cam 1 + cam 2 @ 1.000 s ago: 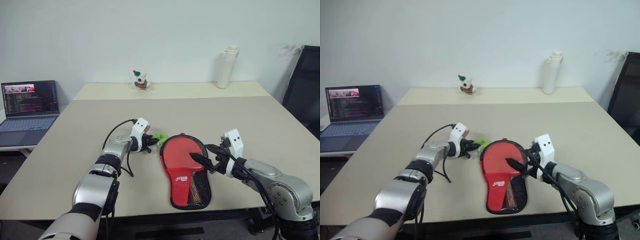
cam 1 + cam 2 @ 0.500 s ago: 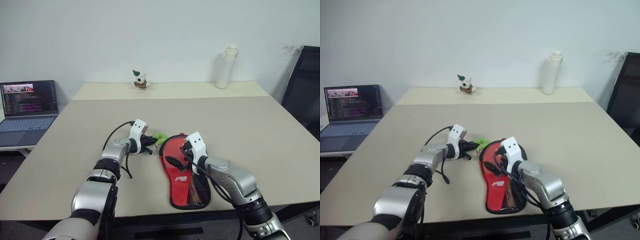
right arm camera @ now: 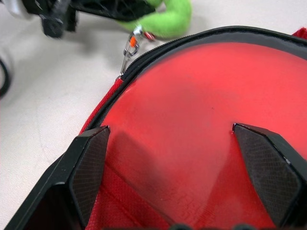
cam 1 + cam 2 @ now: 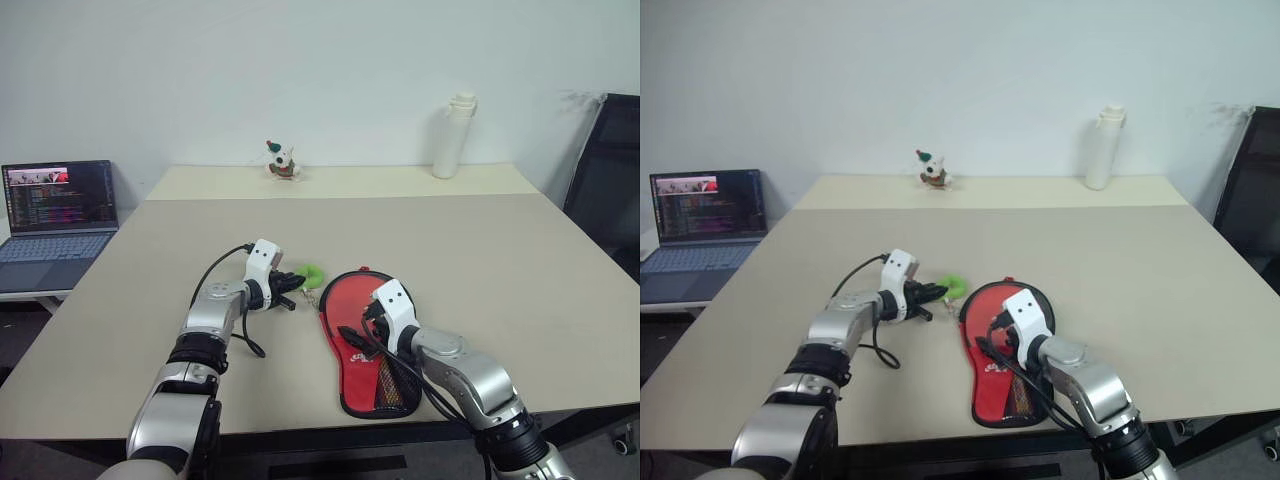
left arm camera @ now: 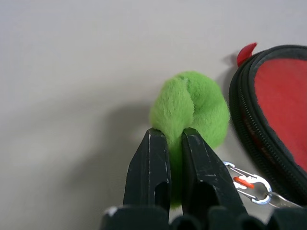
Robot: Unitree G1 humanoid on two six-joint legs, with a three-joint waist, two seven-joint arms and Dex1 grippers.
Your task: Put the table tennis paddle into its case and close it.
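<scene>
Green pull tag (image 5: pixel 189 108) pinched by left gripper (image 5: pixel 168 143), beside case (image 4: pixel 366 340) rim

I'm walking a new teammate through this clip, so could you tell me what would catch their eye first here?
Probably the case, bright red and black, lying near the table's front edge. The right gripper hovers over its red panel with fingers spread wide. Just left of it, the left gripper is pinched shut on the fluffy green pull tag, which hangs from the case's zipper by a small metal clip.
</scene>
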